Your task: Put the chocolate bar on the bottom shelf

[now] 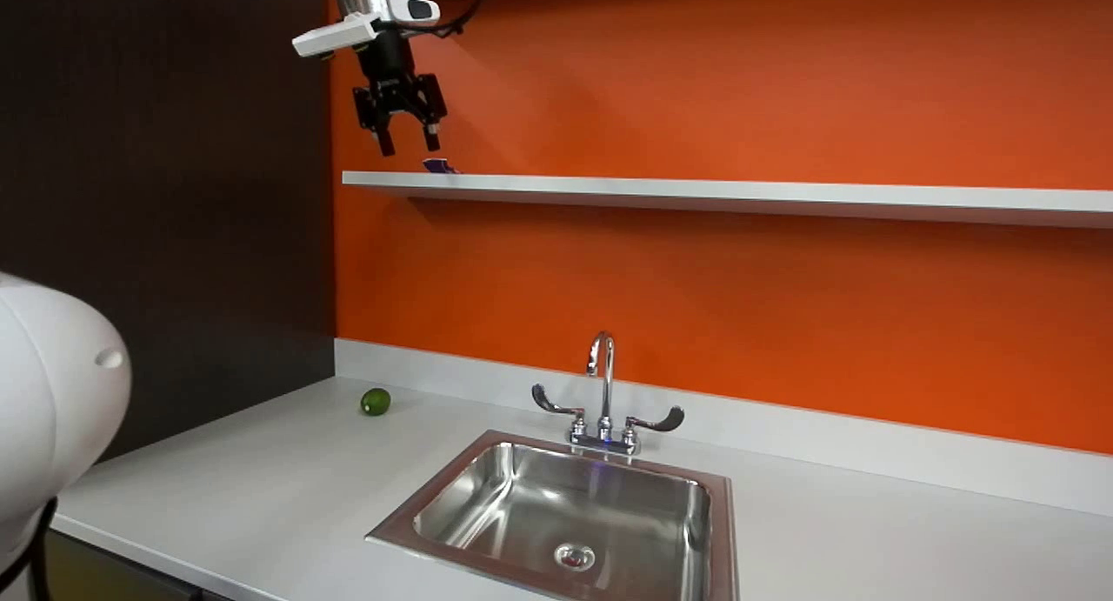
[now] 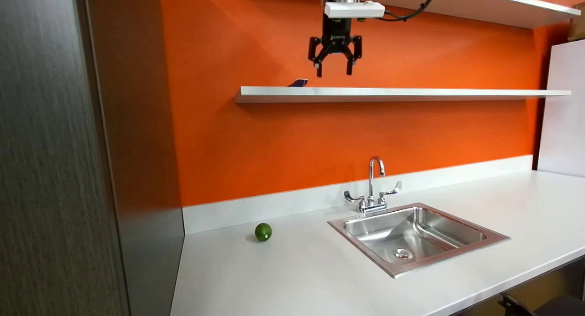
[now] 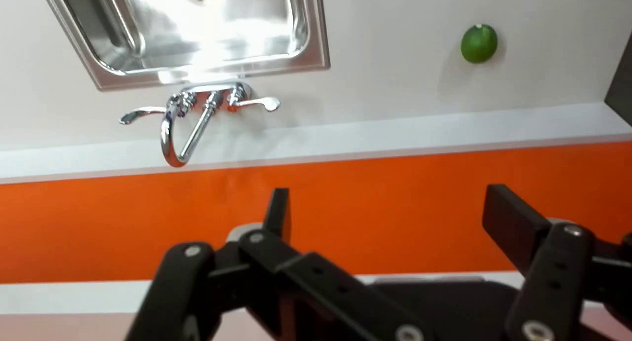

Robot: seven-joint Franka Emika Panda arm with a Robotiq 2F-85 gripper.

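Observation:
The chocolate bar is a small dark purple-blue piece that lies on top of the bottom shelf near its left end, and shows in both exterior views [image 1: 439,166] [image 2: 299,83]. The bottom shelf is a long pale board on the orange wall [image 1: 739,190] [image 2: 402,92]; its edge also shows in the wrist view [image 3: 74,297]. My gripper is open with nothing between its fingers [image 1: 409,147] [image 2: 334,73] [image 3: 387,203]. It points down, above the height of the shelf top and apart from the bar. The bar does not show in the wrist view.
A green lime [image 1: 376,402] sits on the countertop [image 1: 261,488] below. A steel sink [image 2: 406,270] with a faucet [image 2: 372,183] is set into the counter. An upper shelf [image 2: 516,9] runs above, and a dark panel [image 1: 174,192] closes the left side.

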